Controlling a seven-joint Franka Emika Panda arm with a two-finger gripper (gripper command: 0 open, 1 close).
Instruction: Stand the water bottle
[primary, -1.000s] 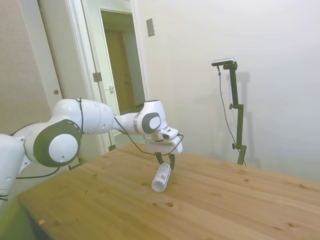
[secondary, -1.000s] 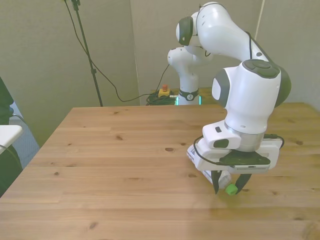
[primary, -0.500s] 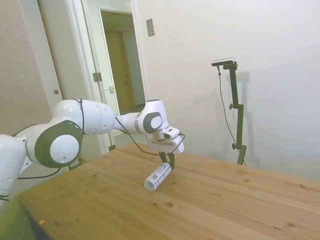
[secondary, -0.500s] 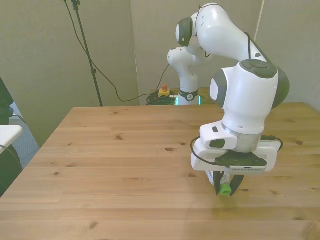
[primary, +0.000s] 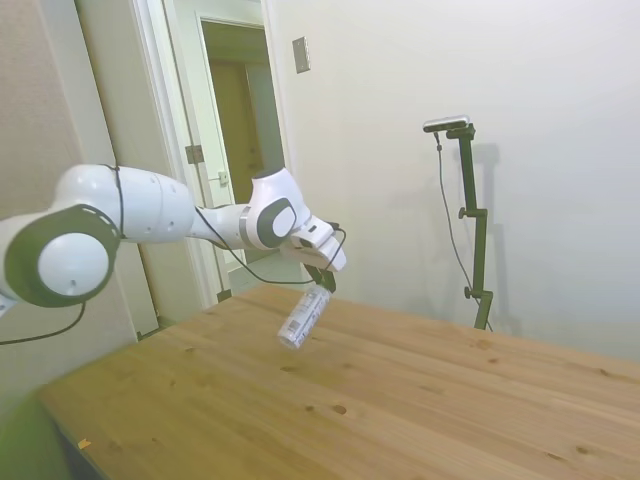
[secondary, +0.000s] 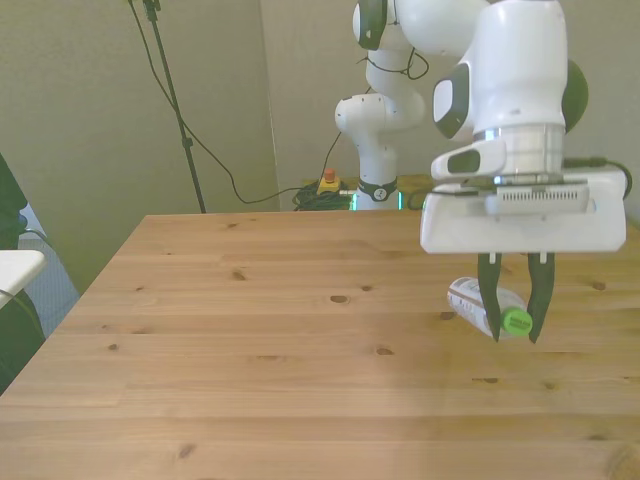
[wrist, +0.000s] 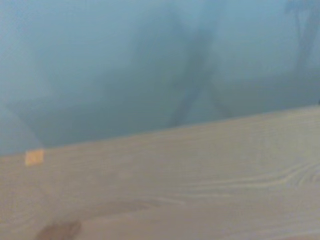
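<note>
- My hand (secondary: 513, 322) was clamped on the water bottle (primary: 303, 317) at its capped end, one dark finger (secondary: 489, 296) on each side of the neck just behind the green cap (secondary: 516, 321).
- The bottle hung in the air above the tabletop (primary: 420, 400), clear of the wood. In the side view it slanted down from my hand toward the arm's side, base lowest and cap uppermost.
- In the front view its body ran back from my fingers toward that view's left, with the cap nearest the camera between the fingertips.
- It looked like a small clear plastic bottle, so I judged it light and easy to carry. The thin wall would probably give under a hard squeeze.
- The smooth plastic seemed slippery, and a hold so near one end let the long body swing, so I reckoned it could pivot between my fingers.
- The neck under the cap was the stiffest place to hold, and it suited the job: with the base hanging lowest, I could set the base down first.
- I could not tell whether any water was inside.
- Going along it, the bottle showed a round clear base, a white label band (primary: 305, 314) with dark print wrapping most of the body, then a short shoulder and the bright green screw cap.
- The wrist view showed only blurred wood grain and a hazy blue background, not the bottle.
</note>
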